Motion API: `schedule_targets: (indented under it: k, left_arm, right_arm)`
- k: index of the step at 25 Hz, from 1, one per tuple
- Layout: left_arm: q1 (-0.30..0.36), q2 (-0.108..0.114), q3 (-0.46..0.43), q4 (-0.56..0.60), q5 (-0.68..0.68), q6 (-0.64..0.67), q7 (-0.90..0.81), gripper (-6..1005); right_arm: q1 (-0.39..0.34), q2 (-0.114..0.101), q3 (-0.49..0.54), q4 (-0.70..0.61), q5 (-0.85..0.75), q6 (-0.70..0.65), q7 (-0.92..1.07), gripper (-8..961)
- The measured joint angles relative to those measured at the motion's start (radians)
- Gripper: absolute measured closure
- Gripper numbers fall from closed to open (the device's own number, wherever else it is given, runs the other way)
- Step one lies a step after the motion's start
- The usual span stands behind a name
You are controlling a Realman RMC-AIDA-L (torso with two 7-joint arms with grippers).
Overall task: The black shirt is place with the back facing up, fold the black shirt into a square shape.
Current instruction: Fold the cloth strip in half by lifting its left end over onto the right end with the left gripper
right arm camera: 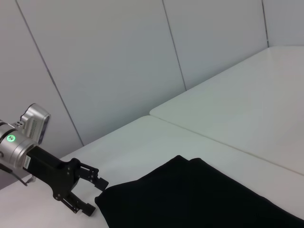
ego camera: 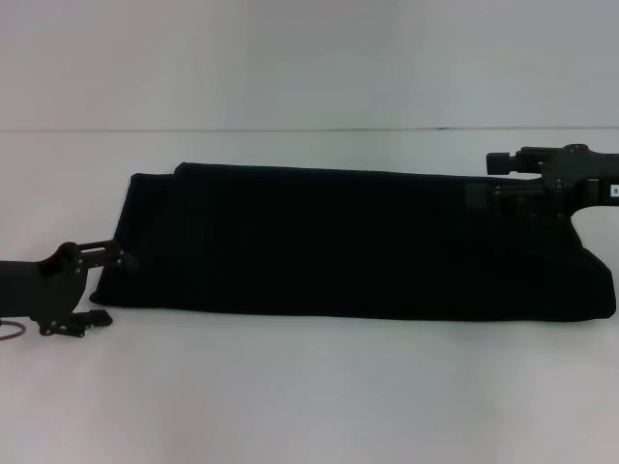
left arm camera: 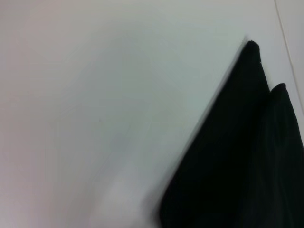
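Observation:
The black shirt (ego camera: 358,242) lies on the white table (ego camera: 309,396) as a long, flat, folded band running left to right, with no lettering showing. My left gripper (ego camera: 108,287) sits at the band's left end, open, its fingers level with the near-left corner and that corner between them. The right wrist view shows that same left gripper (right arm camera: 88,194) spread around the shirt (right arm camera: 199,199) corner. My right gripper (ego camera: 488,177) hovers over the far-right edge, fingers apart, one over the table and one over the cloth. The left wrist view shows only two stacked cloth corners of the shirt (left arm camera: 247,156).
A seam between two white table tops (right arm camera: 213,137) runs behind the shirt. Pale wall panels (right arm camera: 118,57) stand beyond the table. Bare table surface lies in front of the shirt toward me.

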Motion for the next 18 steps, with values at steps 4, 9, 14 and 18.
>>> schedule_targets:
  k: [4, 9, 14, 18]
  left_arm:
    - [-0.001, 0.0, -0.001, -0.022, -0.001, -0.026, 0.011, 89]
    - [-0.006, 0.0, 0.0, -0.03, -0.008, -0.042, 0.02, 89]
    - [-0.009, 0.001, 0.003, -0.034, -0.01, -0.058, 0.023, 90]
    - [-0.012, 0.001, 0.002, -0.034, -0.011, -0.071, 0.026, 90]
  right_arm:
    - [0.0, 0.0, 0.0, 0.0, 0.0, 0.0, 0.0, 118]
    - [0.0, 0.001, 0.001, 0.0, 0.007, 0.0, 0.0, 118]
    - [-0.002, 0.001, 0.002, 0.0, 0.01, 0.0, 0.0, 118]
    - [-0.003, 0.001, 0.002, 0.0, 0.011, 0.0, 0.0, 118]
